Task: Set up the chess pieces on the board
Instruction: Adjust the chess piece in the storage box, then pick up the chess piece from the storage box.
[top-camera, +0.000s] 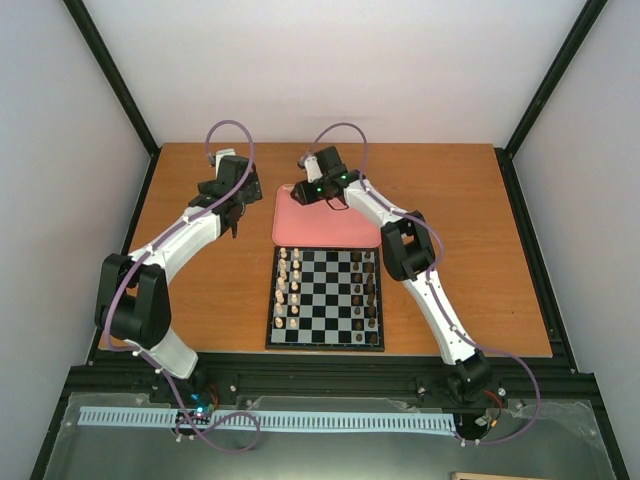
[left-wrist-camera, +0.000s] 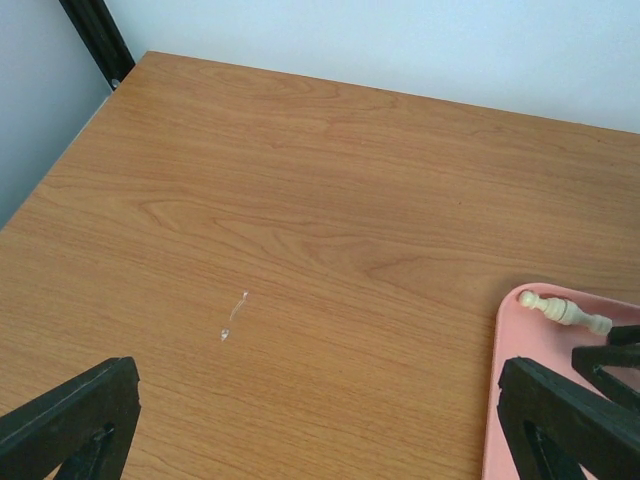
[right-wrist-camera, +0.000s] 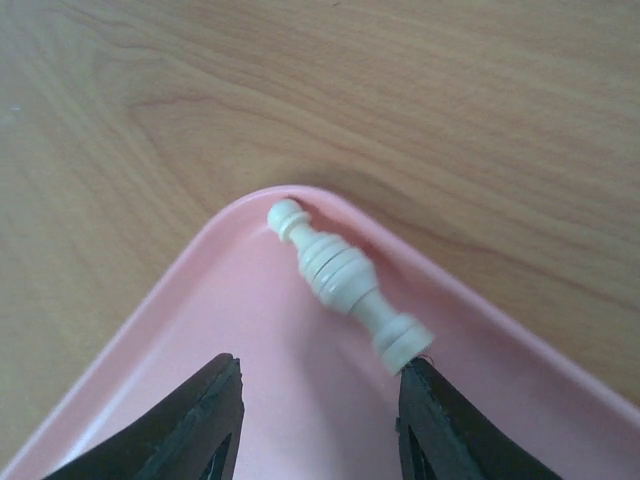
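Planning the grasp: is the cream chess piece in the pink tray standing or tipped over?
Tipped over: the cream chess piece lies on its side in a corner of the pink tray.

we see two arms: the left arm (top-camera: 180, 240) left of the board (top-camera: 326, 297), the right arm (top-camera: 437, 297) right of it. each has white link shells between bulky black joint housings, and a thin purple cable (top-camera: 232, 125) looping along it. small green lights (top-camera: 318, 187) glow on the right arm's black wrist beyond the board. the left gripper (left-wrist-camera: 315, 420) and right gripper (right-wrist-camera: 318, 410) have matte black wedge fingers (left-wrist-camera: 70, 420).
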